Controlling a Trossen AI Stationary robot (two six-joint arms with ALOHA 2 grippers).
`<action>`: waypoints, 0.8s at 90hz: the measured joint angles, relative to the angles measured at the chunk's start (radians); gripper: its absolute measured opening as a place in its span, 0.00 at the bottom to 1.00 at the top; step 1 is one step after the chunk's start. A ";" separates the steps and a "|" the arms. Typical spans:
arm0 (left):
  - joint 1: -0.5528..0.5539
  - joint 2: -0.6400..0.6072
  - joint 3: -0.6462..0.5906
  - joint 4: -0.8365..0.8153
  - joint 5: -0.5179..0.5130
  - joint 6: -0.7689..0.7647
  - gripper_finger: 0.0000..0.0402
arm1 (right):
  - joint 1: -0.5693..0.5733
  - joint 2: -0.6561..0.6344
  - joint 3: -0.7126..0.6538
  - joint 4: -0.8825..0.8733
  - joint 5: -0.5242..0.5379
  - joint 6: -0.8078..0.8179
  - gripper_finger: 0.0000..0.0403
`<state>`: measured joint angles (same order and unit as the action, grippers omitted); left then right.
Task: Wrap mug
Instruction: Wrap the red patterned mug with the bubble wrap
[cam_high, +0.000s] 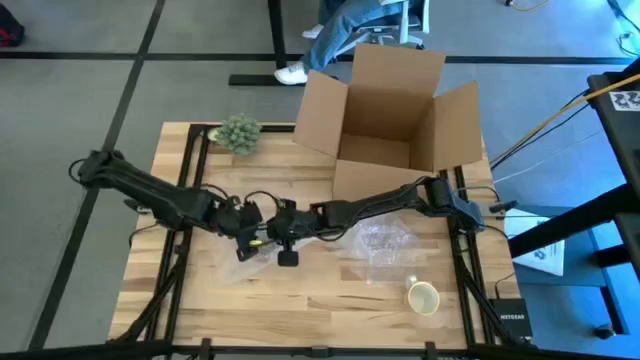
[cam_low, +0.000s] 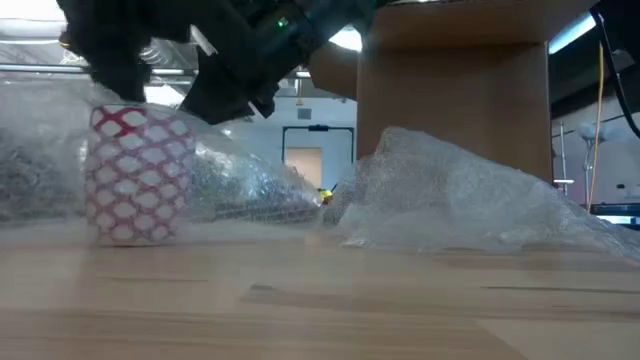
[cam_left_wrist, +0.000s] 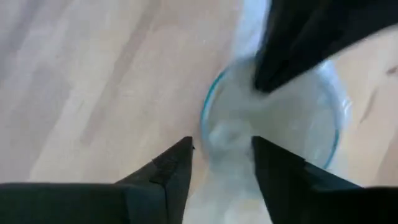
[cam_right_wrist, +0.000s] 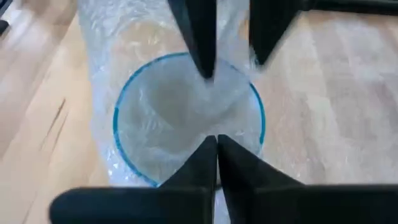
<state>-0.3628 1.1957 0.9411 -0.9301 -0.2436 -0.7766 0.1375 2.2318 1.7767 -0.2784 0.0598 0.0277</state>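
So the red-and-white lattice mug (cam_low: 140, 175) stood upright on the wooden table (cam_high: 330, 310), a bit toward 9 o'clock from the middle, with both claws right on top of it. The right gripper (cam_right_wrist: 216, 142) had its fingers pressed tip to tip over the blue rim. It looked to be poking bubble wrap (cam_low: 470, 195) down into the cup, though I couldn't tell if a fold was actually caught between them. The left gripper (cam_left_wrist: 221, 149) hung over the same rim, spread moderately wide, with wrap running through the gap. My worry was the crowding: two claws on one small opening could easily knock each other or shove the rim sideways and tip the mug. Most of the sheet lay loose out toward 3 o'clock, so it might just spring back out once let go. A tug could also drag it into the cream mug (cam_high: 423, 297) at 4 o'clock. The cardboard box (cam_high: 390, 110) waited up around 1 o'clock.
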 joint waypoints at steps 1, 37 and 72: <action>-0.004 -0.008 0.005 -0.005 0.000 -0.003 0.36 | 0.000 0.000 0.000 -0.001 0.000 0.000 0.00; -0.196 -0.202 -0.001 -0.366 0.017 -0.363 0.36 | 0.000 0.002 -0.001 0.000 0.000 0.000 0.00; -0.284 -0.095 -0.284 0.238 -0.146 -0.288 0.36 | 0.000 0.003 -0.002 -0.002 0.000 -0.006 0.00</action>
<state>-0.6471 1.1004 0.6575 -0.6917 -0.3894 -1.0642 0.1371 2.2349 1.7745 -0.2805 0.0595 0.0219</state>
